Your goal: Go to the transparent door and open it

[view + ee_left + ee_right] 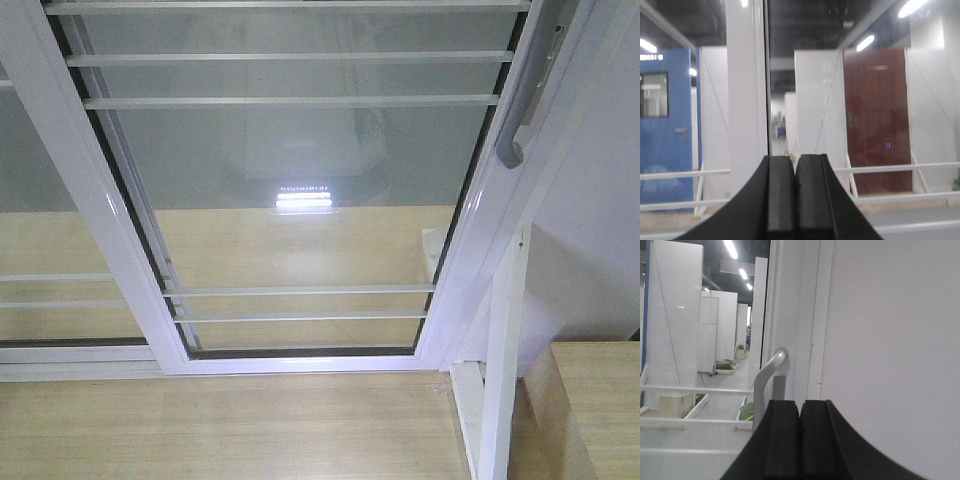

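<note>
Pale wood floor (250, 425) before transparent door (300, 190)

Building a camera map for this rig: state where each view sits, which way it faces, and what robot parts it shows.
Exterior front: on the robot's front, tilted down at the transparent door and wooden floor; no robot part shows.
Left wrist: behind the left gripper, jaws closed, looking level through the glass at a blue door and a brown door.
Right wrist: behind the right gripper, jaws closed, facing the grey handle.
Shared: the front and right wrist views both show the handle.
</note>
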`<state>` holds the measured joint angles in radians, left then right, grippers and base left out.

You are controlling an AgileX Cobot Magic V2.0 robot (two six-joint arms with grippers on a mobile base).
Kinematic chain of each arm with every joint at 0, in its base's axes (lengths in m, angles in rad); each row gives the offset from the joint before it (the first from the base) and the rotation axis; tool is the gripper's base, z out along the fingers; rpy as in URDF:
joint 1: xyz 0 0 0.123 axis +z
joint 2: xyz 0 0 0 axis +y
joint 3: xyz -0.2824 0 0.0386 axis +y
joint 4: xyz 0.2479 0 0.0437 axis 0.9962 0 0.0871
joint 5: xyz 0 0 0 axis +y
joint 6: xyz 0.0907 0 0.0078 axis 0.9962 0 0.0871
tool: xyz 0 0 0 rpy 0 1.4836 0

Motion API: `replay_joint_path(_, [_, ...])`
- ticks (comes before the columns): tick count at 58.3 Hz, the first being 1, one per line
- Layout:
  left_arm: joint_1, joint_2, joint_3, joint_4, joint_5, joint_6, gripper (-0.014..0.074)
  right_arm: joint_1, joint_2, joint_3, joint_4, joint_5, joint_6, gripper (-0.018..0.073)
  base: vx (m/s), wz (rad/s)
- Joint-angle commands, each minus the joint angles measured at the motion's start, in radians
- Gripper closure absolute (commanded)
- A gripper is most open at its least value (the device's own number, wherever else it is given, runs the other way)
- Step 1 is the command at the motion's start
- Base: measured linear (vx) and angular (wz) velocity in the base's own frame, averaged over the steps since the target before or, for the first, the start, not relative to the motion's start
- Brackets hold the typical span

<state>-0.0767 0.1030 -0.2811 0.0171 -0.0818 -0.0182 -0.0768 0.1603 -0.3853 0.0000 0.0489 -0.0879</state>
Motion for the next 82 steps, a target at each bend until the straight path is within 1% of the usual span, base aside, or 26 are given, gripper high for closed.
replay_joint_path(1, [-0.003,0.11,-0.163,0.014,0.03,0.01,0.0602,0.0,0.129,-0.147,-0.006,-0.036,-0.011,0.0564,0.0,0.0])
replay_joint_path(7, [-0.003,0.239,-0.284,0.016,0.035,0.018,0.0602,0.0,0.268,-0.228,-0.006,-0.066,-0.011,0.0564,0.0,0.0])
replay_joint_path(14, [-0.003,0.381,-0.349,0.016,0.036,0.018,0.0602,0.0,0.4,-0.237,0.0,-0.136,-0.01,0.0564,0.0,0.0])
replay_joint_path(21, [-0.003,0.471,-0.347,0.016,-0.001,0.018,0.0602,0.0,0.504,-0.237,0.0,-0.124,-0.009,0.0561,0.0,0.0])
replay_joint_path(24, [-0.003,0.498,-0.347,0.016,0.001,0.018,0.0602,0.0,0.534,-0.237,0.0,-0.113,-0.009,0.056,0.0,0.0])
replay_joint_path(37, [-0.003,0.604,-0.347,0.016,-0.017,0.018,0.0602,0.0,0.609,-0.237,0.0,-0.115,-0.01,0.0547,0.0,0.0])
replay_joint_path(46, [-0.003,0.646,-0.347,0.016,-0.021,0.018,0.0599,0.0,0.654,-0.237,-0.01,-0.097,-0.072,0.0496,0.0,0.0])
replay_joint_path(50, [-0.003,0.666,-0.347,0.016,-0.015,0.007,0.0594,0.0,0.676,-0.237,-0.01,-0.088,-0.072,0.0452,0.0,0.0])
replay_joint_path(53, [-0.003,0.679,-0.347,0.016,-0.013,0.007,0.0585,0.0,0.689,-0.237,-0.009,-0.078,-0.072,0.0403,0.0,0.0])
replay_joint_path(58, [-0.003,0.698,-0.347,0.013,-0.011,0.006,0.0554,0.0,0.705,-0.237,0.0,-0.069,-0.072,0.0305,0.0,0.0])
replay_joint_path(61, [-0.003,0.709,-0.347,-0.001,-0.006,-0.01,0.0531,0.0,0.715,-0.237,0.0,-0.069,-0.064,0.0249,0.0,0.0])
replay_joint_path(63, [-0.003,0.718,-0.347,-0.017,-0.002,-0.02,0.051,0.0,0.723,-0.237,0.009,-0.068,-0.05,0.0214,0.0,0.0])
replay_joint_path(67, [-0.003,0.742,-0.347,-0.017,0.016,-0.037,0.0465,0.0,0.74,-0.237,0.034,-0.059,-0.016,0.016,0.0,0.0])
replay_joint_path(73, [-0.003,0.793,-0.347,-0.011,0.035,-0.037,0.0388,0.0,0.772,-0.237,0.052,-0.058,0.004,0.0137,0.0,0.0])
replay_joint_path(82, [-0.003,0.842,-0.347,-0.011,0.038,-0.044,0.0237,0.0,0.832,-0.237,0.044,-0.076,-0.033,0.0137,0.0,0.0])
